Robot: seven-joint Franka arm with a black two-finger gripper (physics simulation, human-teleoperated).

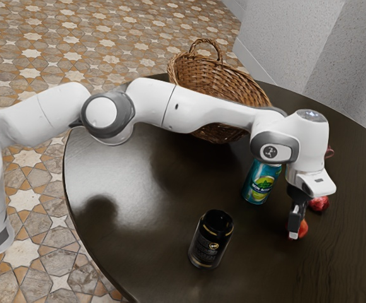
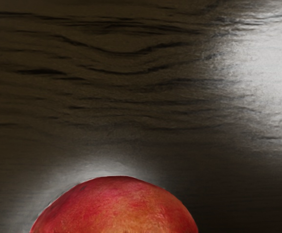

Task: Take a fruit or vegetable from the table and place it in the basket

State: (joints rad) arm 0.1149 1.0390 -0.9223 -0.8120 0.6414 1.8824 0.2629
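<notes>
Seemingly at the grasping step, with the black end effector (image 1: 296, 226) down at the round red-orange fruit (image 1: 304, 228) on the dark wooden table (image 1: 145, 240), cannot tell whether wide or narrow; next, secure a firm hold before lifting toward the brown wicker basket (image 1: 227, 82).

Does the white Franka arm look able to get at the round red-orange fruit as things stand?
Probably yes: its black gripper is down at the fruit, and the teal metal can stands clear of both.

Rounded red-orange fruit (image 2: 116, 206), dark wood-grained tabletop (image 2: 131, 97), pale sheen
</notes>
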